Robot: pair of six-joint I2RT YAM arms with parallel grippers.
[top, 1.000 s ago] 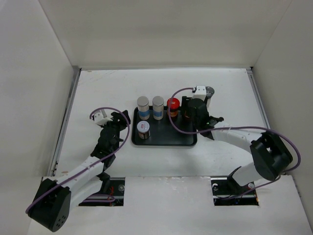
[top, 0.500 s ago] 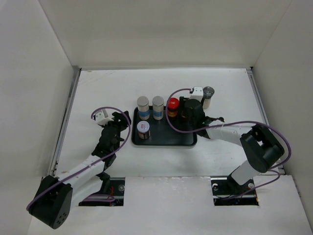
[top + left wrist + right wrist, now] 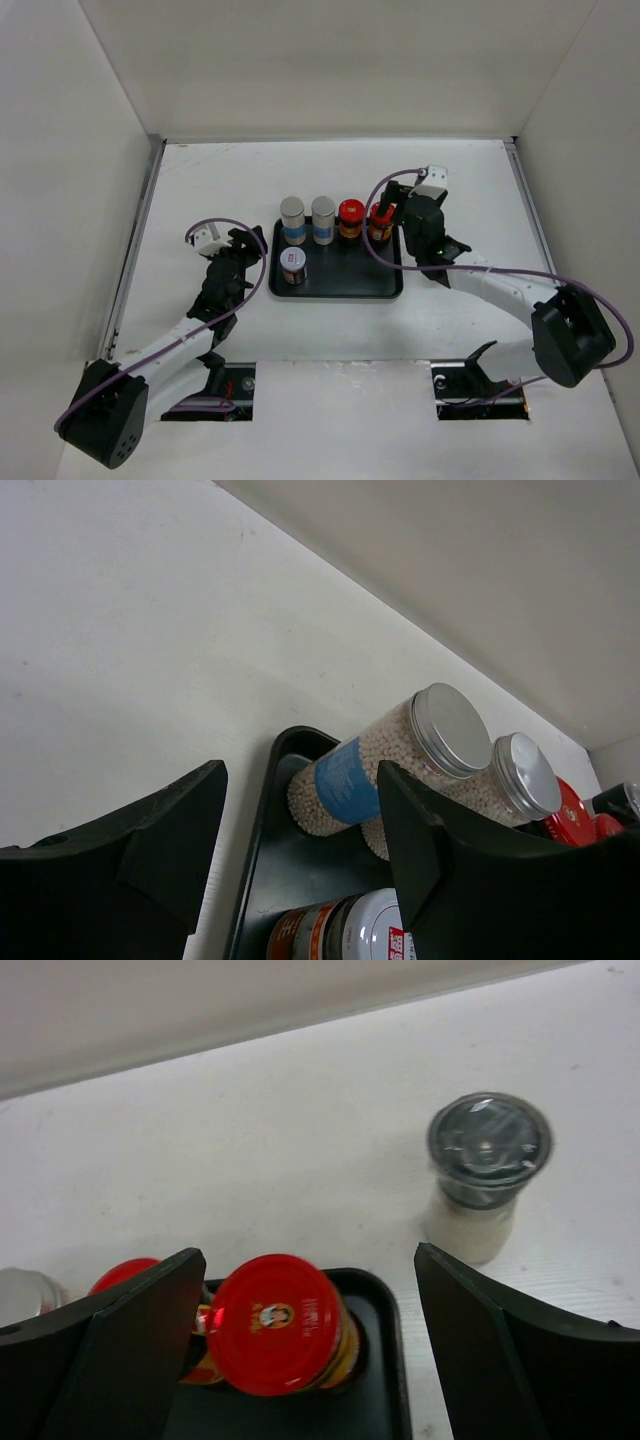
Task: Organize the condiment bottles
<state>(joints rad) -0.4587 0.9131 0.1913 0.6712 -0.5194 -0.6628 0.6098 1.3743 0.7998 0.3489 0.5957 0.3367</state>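
Pulled back, right gripper [image 3: 310,1255] gapes empty near a red-lidded jar [image 3: 277,1322] on the tray [image 3: 390,1380]; left gripper [image 3: 300,780] part open, empty at the tray's left edge; lid emblem illegible

Flat black tray [image 3: 345,278] mid-table, white table [image 3: 470,190], white walls [image 3: 320,70] around

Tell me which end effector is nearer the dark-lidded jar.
Right end effector: straddling a red-lidded jar beside the dark-lidded jar. Left end effector: across the tray, at its left edge.

A lab test booth: bare white walls [image 3: 300,70] enclose the white table [image 3: 230,170].
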